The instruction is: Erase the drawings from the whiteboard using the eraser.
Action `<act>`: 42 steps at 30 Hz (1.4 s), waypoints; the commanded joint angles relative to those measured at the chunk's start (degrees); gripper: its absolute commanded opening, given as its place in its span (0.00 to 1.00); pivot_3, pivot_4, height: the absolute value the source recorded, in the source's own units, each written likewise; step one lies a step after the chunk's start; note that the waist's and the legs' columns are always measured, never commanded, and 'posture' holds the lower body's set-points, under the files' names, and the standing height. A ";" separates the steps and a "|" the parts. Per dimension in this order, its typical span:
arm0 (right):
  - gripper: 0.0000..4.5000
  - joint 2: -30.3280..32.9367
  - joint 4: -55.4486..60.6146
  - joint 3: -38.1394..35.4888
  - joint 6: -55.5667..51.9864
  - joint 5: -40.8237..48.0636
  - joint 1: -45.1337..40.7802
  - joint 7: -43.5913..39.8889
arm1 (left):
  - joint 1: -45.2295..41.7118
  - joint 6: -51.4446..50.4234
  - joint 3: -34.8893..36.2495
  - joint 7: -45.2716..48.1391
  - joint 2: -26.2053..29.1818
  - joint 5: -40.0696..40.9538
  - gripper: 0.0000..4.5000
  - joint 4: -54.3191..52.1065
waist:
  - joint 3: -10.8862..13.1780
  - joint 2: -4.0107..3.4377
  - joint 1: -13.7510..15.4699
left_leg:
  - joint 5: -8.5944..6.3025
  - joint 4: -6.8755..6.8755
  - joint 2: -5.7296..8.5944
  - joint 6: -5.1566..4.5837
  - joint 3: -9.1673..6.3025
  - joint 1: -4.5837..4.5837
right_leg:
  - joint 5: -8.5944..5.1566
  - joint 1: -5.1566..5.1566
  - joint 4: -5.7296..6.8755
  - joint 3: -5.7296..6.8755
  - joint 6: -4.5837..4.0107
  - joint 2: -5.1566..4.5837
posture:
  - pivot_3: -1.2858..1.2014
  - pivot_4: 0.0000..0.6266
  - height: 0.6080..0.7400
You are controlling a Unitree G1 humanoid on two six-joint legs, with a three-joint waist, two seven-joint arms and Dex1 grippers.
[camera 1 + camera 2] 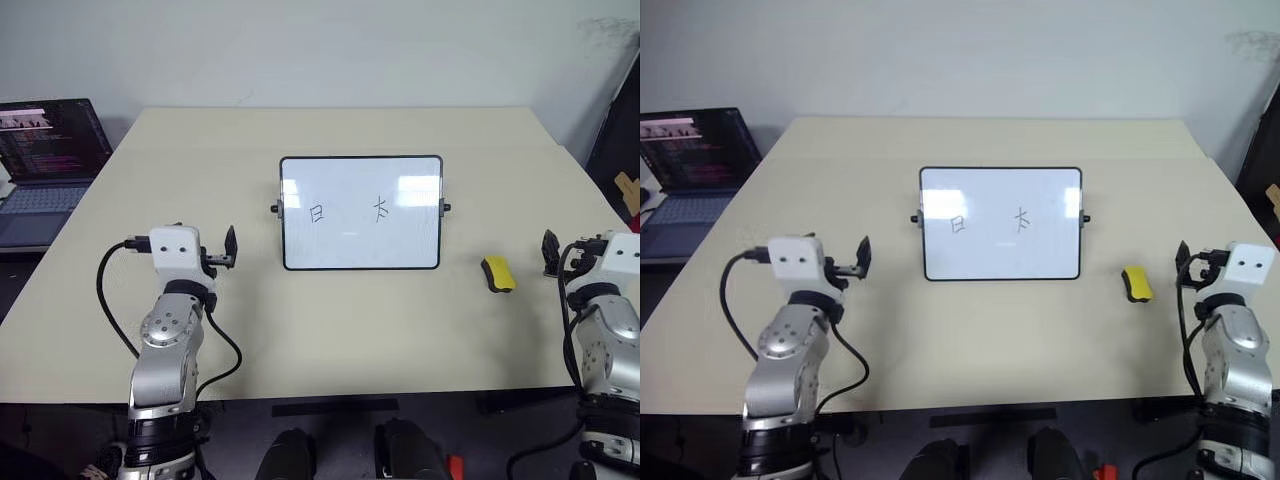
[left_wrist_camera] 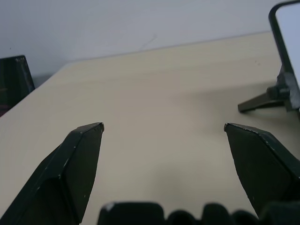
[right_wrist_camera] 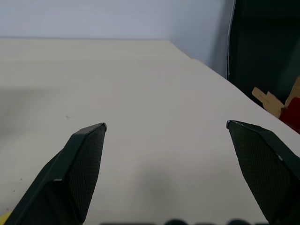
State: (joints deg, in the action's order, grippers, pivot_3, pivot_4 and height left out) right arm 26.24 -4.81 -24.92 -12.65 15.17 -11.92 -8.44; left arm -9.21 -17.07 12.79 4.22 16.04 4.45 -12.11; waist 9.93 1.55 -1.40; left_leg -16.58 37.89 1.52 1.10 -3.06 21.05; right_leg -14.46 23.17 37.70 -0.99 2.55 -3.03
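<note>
Whiteboard [image 1: 361, 213] sits mid-table [image 1: 330, 340], both drawings [image 1: 348, 211] intact on it. Eraser [image 1: 497, 274] lies on the table at the board's 4 o'clock, apart from it and near the right gripper [image 3: 166, 125]. Left gripper [image 2: 164, 126] at the board's 8 o'clock; both claws spread wide, holding nothing.

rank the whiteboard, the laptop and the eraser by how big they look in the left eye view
1. whiteboard, largest.
2. laptop, smaller as seen, but the picture's left edge cuts it off and it stands farther back, so its true size against the board is unsure.
3. eraser, clearly smallest.
</note>
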 commanded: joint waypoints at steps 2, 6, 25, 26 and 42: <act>0.99 0.97 1.55 0.00 -3.72 -0.21 -0.29 0.53 | -0.46 2.21 -0.04 -1.34 -0.38 -1.31 1.00 -0.26 | 0.00 0.00 0.02 | 0.00 0.01 0.01 0.00 0.02 -0.01 | 0.00 -0.01 0.00 -0.01 0.00 0.00 | 0.52 0.24 1.00; 0.99 0.16 7.95 0.97 -8.64 0.46 -0.64 1.67 | -0.28 0.66 0.99 -0.37 0.07 0.21 1.00 -2.02 | 0.01 -0.03 -0.05 | 0.00 0.00 0.00 0.00 0.00 -0.01 | 0.00 0.00 0.01 0.00 0.00 0.00 | 0.52 0.24 1.00; 0.99 -2.85 33.84 -1.01 -27.72 16.21 7.38 1.73 | -24.46 -2.38 -10.37 39.90 11.89 17.68 1.00 8.75 | 0.04 -0.02 1.12 | 0.00 0.04 0.13 -0.01 -0.15 0.19 | -0.04 0.04 -0.12 0.12 0.07 0.11 | 0.52 0.24 1.00; 0.99 -2.74 35.04 -0.36 -28.96 16.67 7.99 1.67 | -24.96 -2.84 -11.45 42.26 12.09 18.35 1.00 8.82 | 0.04 -0.02 0.96 | -0.01 0.01 0.13 -0.02 -0.13 0.20 | -0.05 0.04 -0.14 0.12 0.08 0.10 | 0.52 0.24 1.00; 0.99 -4.18 28.93 5.93 -34.50 10.17 3.44 7.18 | -31.32 -2.16 -22.40 61.75 10.46 19.62 1.00 10.72 | 0.08 -0.05 -0.18 | -0.06 0.03 0.12 -0.12 -0.11 0.23 | -0.08 0.10 -0.12 0.07 0.11 0.12 | 0.52 0.24 1.00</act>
State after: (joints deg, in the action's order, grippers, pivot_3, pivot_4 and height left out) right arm 22.07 24.17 -18.73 -49.04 26.24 -7.68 -1.20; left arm -38.92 -19.83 -9.47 64.66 26.62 23.39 -0.21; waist 10.02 1.50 -1.58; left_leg -16.64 37.92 1.64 0.97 -3.18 21.28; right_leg -14.54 23.27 37.59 -0.91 2.65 -2.91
